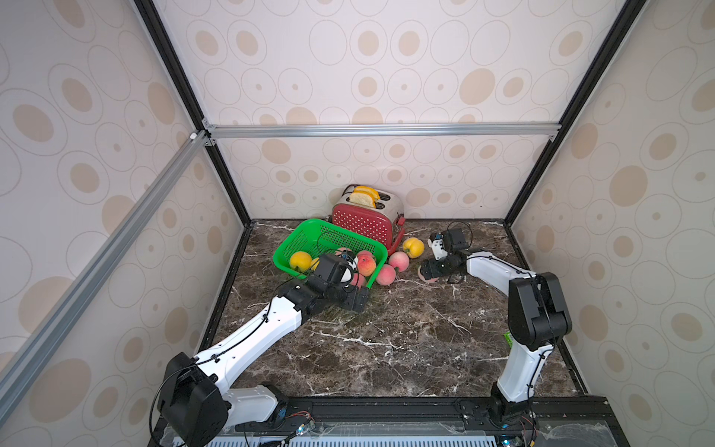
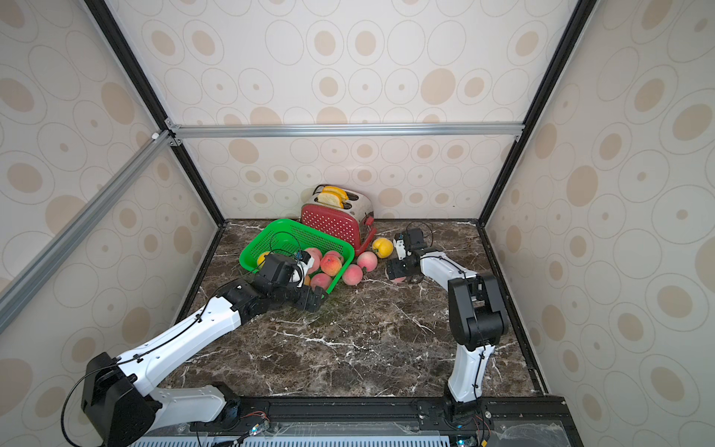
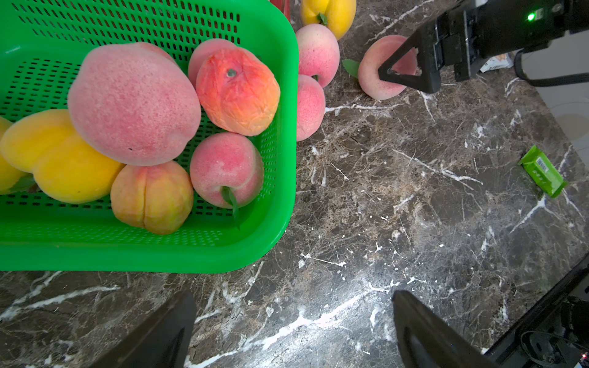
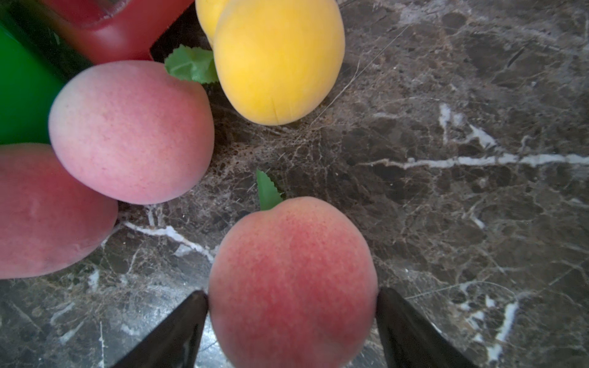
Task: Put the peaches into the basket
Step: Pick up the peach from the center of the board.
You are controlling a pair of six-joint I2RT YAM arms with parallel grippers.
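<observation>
right end effector [image 4: 292,296] clamped on both flanks of the pink peach [image 4: 291,280], on the desk [image 4: 446,191] near the basket [image 1: 294,236] but outside it: squeeze gently, lift high, release inside the basket; left end effector [image 3: 293,298] agape, empty, beside the basket.

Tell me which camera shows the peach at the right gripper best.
The right wrist view: the peach is close, with the right gripper's fingers against both sides. The left wrist view shows it partly behind a finger. In both top views only a sliver shows beneath the gripper.
</observation>
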